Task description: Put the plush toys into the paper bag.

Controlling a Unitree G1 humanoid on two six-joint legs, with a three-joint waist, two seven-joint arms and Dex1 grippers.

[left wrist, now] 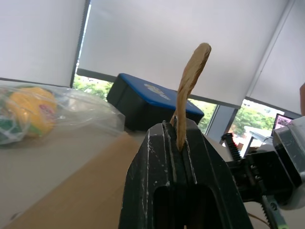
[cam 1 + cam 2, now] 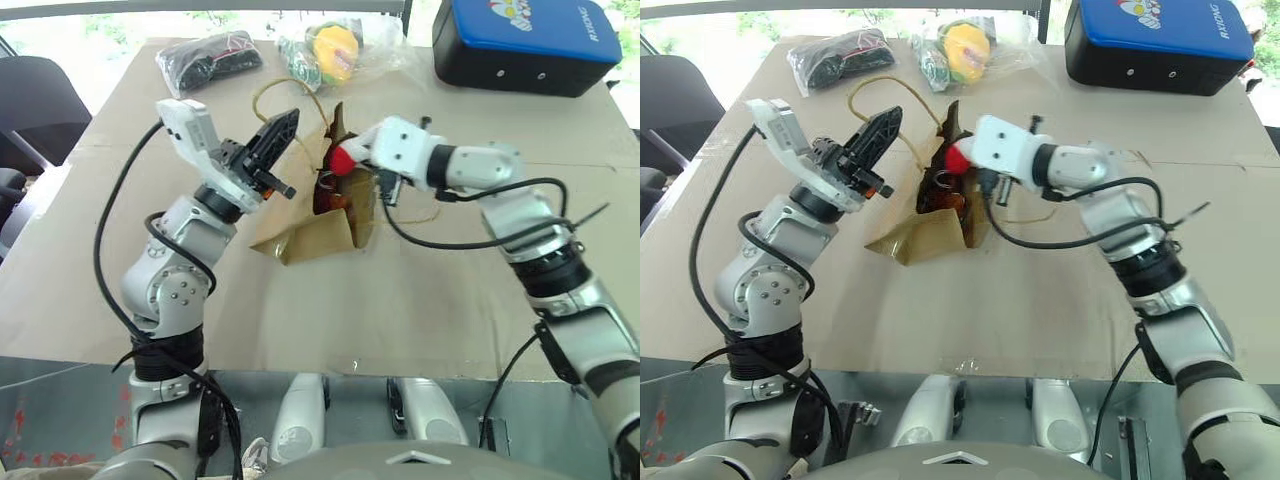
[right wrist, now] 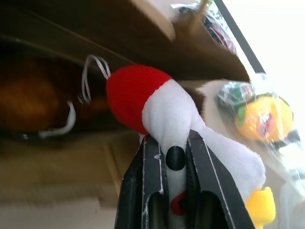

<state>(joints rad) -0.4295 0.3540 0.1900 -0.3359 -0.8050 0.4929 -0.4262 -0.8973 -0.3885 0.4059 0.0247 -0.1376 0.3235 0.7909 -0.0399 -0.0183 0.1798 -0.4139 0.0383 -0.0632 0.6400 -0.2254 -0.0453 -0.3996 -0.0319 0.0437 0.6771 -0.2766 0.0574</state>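
Left gripper (image 2: pixel 283 133): clamped shut on a tan twine handle (image 1: pixel 189 85), raised just left of the paper bag's mouth.
Right gripper (image 3: pixel 176 157): closed tight on the white plush toy (image 3: pixel 183 119) — red end forward, right at the bag's opening.
Paper bag (image 2: pixel 325 222): on the brown table (image 2: pixel 400 310), mouth held open.
Brown plush toy (image 3: pixel 28 102): already inside the bag.
Wrapped yellow-green toy (image 2: pixel 333 50): beyond the bag.
Black packet (image 2: pixel 208 58): beyond the bag, to its left.
Blue-topped case (image 2: pixel 525 40): far right of the bag — at the table's back edge.

white plush toy (image 3: pixel 190 124) at paper bag (image 2: pixel 310 235) mouth
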